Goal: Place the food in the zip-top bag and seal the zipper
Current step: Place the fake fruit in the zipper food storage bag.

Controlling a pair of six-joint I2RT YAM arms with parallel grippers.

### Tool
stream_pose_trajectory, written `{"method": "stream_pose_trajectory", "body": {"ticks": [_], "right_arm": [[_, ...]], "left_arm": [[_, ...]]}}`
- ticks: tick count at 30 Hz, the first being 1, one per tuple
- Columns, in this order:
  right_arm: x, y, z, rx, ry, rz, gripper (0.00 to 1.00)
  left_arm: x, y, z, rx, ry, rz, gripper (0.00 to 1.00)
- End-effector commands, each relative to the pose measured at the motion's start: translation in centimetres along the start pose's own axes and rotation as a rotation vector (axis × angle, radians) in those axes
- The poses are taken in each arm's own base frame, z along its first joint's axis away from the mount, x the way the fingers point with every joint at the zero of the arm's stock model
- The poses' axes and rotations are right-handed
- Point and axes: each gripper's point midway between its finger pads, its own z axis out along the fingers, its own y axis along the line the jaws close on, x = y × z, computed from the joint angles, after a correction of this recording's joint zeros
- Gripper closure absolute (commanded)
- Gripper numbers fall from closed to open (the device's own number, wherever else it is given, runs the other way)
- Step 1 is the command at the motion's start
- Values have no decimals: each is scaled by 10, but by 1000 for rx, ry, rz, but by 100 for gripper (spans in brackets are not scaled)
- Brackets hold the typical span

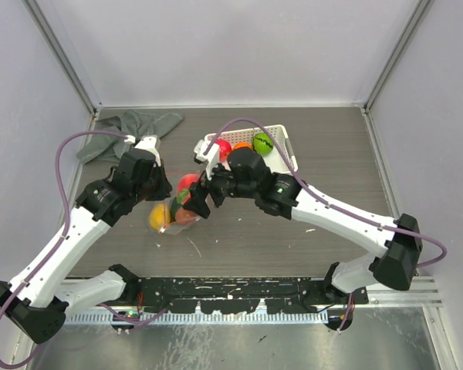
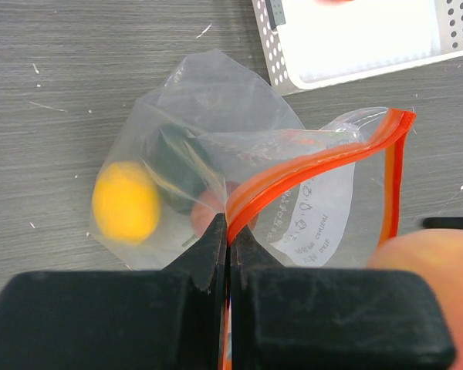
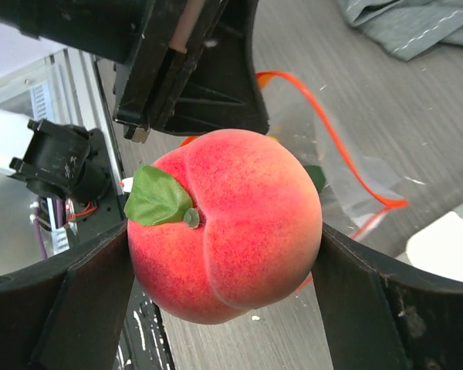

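Note:
The clear zip-top bag [image 2: 216,146] hangs from my left gripper with its orange-red zipper [image 2: 309,166] held open. My left gripper [image 2: 230,231] is shut on the zipper strip at the mouth's near end. Inside the bag I see a yellow fruit [image 2: 125,202], a dark one [image 2: 174,158] and a red one [image 2: 210,213]. My right gripper [image 3: 225,231] is shut on a peach [image 3: 231,223] with a green leaf, held just above the bag's mouth [image 1: 187,183]. The peach's edge shows in the left wrist view [image 2: 432,258]. The zipper's slider is not visible.
A white lattice basket [image 1: 282,135] at the back holds a green fruit [image 1: 262,142], an orange one [image 1: 241,146] and a red one [image 1: 224,146]. A grey cloth [image 1: 135,127] lies at the back left. The left arm's wrist [image 3: 185,62] is close beside the peach.

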Motion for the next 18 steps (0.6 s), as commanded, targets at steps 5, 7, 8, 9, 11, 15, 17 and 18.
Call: {"method": "stream_pose_trajectory", "body": {"ticks": [5,7,8,9,11,15,17,18], "right_arm": [[12,7,41,-68,41,-17,41],[20,-1,47,-36,56,-16,41],[23,-9,50,2,61,-15,41],[26,-15,52,38,63,-11,41],[29,-30,55,124,60,10,41],[29,-47,58,220,26,51,41],[28,-48,60,229,-2,83,40],[27,-48,62,233,-17,101,40]], "left_arm": [[-22,-17,-12,86,-81,-38,100],[-21,-17,-12,91,-76,-36,100],[-20,-17,-12,96,-75,-37,100],[-19,-18,-12,102,-71,-34,100],[-18,-20,-13,116,-67,-33,100],[-15,-26,-14,151,-57,-33,100],[-13,-29,-14,168,-49,-35,100],[-13,-30,-14,176,-48,-37,100]]}}
